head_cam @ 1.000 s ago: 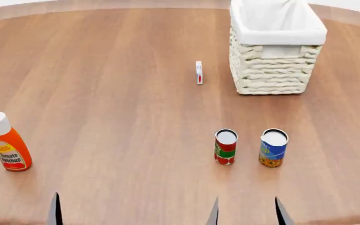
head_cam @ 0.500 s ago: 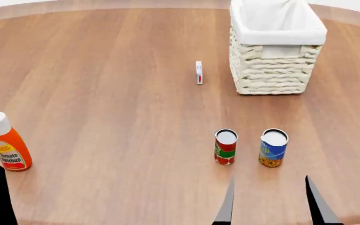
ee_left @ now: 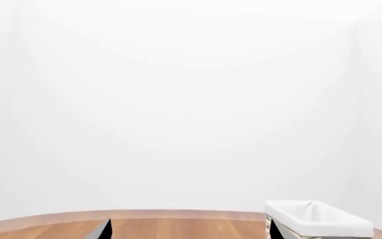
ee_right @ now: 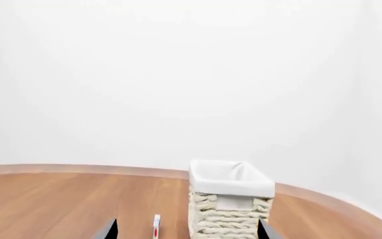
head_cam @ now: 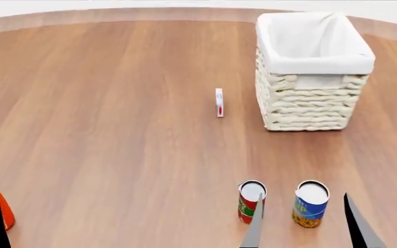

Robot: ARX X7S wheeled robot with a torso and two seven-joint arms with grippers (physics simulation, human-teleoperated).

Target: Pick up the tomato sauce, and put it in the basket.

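Note:
The tomato sauce (head_cam: 251,200), a small can with a red and green label, stands upright near the table's front edge, right of centre. The basket (head_cam: 316,72), cream wicker with a white lining, stands at the back right, also seen in both wrist views (ee_right: 231,199) (ee_left: 317,221). My right gripper (head_cam: 303,199) is open, low at the front; its left finger overlaps the tomato sauce and nothing is held. My left gripper (ee_left: 191,230) is open and empty, at the front left. The tomato sauce is out of both wrist views.
A blue-and-yellow can (head_cam: 311,204) stands just right of the tomato sauce, between my right fingers in the head view. An orange ketchup bottle (head_cam: 4,212) is at the left edge. A small white box (head_cam: 219,102) stands left of the basket on the wooden table (head_cam: 116,103).
The head view has shifted, so everything on the table sits lower in frame. My right gripper's fingers have risen further into view and now flank the cans. The left finger now overlaps the ketchup bottle.

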